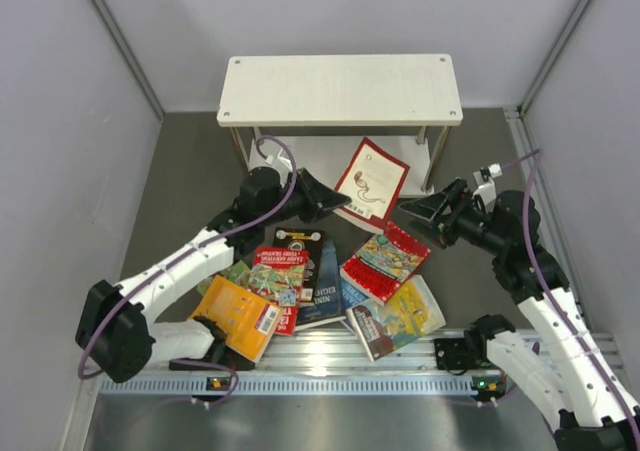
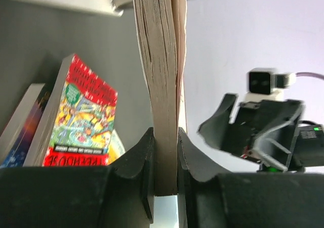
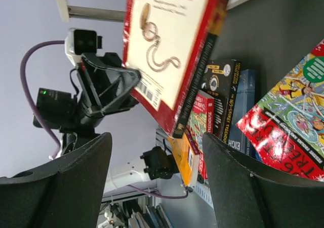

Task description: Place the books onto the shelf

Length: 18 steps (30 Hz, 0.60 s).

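— From above, who has it?
— The left hand [image 1: 335, 203] is clamped on the red-edged book [image 1: 372, 179]. Its long axis runs away from that hand toward the lower board of the shelf [image 1: 340, 89]. The right hand [image 1: 412, 209] waits just beside it, fingers apart.
— Left wrist view?
— Page edge pinched between its fingers [image 2: 144, 162]; the book's top is cut off.
— Right wrist?
— The cover is ahead, ungripped. Whether the book touches the board, I can't tell.
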{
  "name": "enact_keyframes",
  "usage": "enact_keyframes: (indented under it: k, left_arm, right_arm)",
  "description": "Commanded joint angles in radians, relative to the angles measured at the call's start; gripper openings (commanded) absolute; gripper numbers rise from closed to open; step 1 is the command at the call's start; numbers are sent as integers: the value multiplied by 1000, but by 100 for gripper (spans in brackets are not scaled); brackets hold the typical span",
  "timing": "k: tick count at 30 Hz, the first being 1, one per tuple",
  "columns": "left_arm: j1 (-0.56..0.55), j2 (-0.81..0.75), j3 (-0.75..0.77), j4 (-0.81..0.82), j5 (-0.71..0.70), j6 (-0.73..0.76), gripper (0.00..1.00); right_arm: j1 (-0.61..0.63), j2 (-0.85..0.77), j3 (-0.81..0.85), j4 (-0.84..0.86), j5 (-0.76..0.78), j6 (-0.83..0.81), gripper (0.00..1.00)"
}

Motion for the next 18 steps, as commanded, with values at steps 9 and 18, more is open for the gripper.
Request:
enact_keyframes:
  k: [9,18]
  left_arm:
    - [-26,296,100,286,-296,-56,0]
    - [-38,609,378,251,-329,-101,0]
  right_arm:
    - [-31,-18,51,-75,-35,-47,71]
    - [-39,-136,66,-239,-17,-92,71]
